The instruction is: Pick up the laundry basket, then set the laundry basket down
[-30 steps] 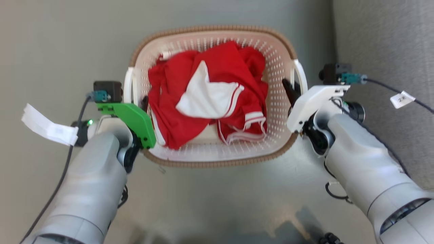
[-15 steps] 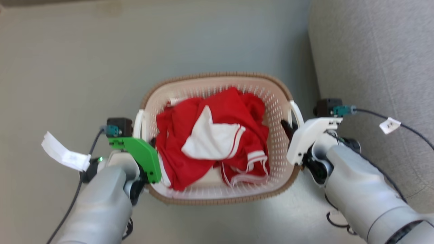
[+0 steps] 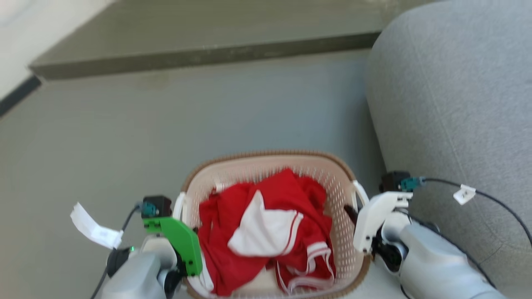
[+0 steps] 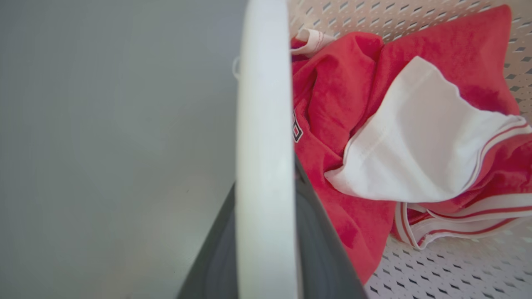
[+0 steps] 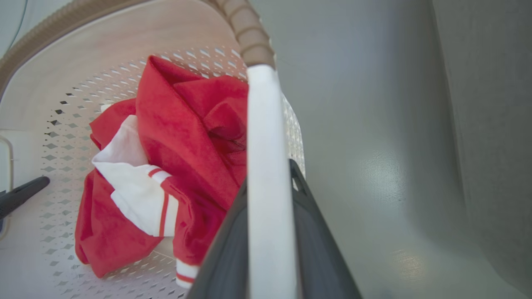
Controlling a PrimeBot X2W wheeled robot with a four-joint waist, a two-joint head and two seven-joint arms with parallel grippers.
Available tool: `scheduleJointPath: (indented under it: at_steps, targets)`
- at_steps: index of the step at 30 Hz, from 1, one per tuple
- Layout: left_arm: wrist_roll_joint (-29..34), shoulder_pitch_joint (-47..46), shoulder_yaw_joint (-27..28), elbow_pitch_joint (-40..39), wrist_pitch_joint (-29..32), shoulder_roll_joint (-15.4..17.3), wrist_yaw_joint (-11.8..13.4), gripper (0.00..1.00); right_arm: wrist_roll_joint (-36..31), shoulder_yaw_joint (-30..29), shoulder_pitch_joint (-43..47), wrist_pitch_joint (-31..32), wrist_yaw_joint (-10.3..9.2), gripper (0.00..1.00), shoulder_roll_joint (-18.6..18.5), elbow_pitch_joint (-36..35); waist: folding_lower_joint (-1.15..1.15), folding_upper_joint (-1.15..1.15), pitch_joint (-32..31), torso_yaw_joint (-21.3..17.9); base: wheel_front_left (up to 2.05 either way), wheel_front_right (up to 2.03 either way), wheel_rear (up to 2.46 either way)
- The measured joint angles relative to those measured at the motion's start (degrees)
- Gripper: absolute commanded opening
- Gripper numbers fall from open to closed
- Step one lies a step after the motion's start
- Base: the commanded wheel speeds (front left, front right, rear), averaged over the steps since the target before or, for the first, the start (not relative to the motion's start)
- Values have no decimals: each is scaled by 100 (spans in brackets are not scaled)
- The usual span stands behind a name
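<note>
Left tool (image 4: 266, 195): narrowed onto the left handle (image 3: 179, 206), one dark finger inside the basket wall and one outside, so the white bar cannot slip sideways.
Laundry basket (image 3: 270, 154): near centre, slung level between both arms. It appears to be off the floor (image 3: 124, 124), though its base is hidden.
Red and white garment (image 3: 266, 232): heaped loose in the basket, well below the brown rim, so unlikely to spill.
Right tool (image 5: 269, 187): pinched the same way on the right handle (image 3: 360, 192), mirroring the left tool to share the load evenly.
Sofa (image 3: 449, 104): grey and just right of the basket, which makes that a cramped side for setting down.
Step in hand: carrying, by the look of it. The set-down is not yet done, and open floor lies far and left.
</note>
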Motion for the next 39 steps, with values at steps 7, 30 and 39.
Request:
scheduleJointPath:
  at_steps: [7, 30, 39]
  targets:
    - [-229, 259, -86, -4, 174, 7, 1, 0, 124, 113, 224, 197, -2, 0, -1, 14, 0, 0, -532, -13, 0, 0, 0]
    - [-447, 259, -285, 19, 458, 26, 8, 0, 300, 312, 224, 467, -5, 0, -16, 57, 0, 0, -866, -61, 0, 0, 0]
    - [-525, 259, -336, 35, 474, 35, 8, 0, 367, 370, 224, 475, -8, 0, -19, 58, 0, 0, -852, -51, 0, 0, 0]
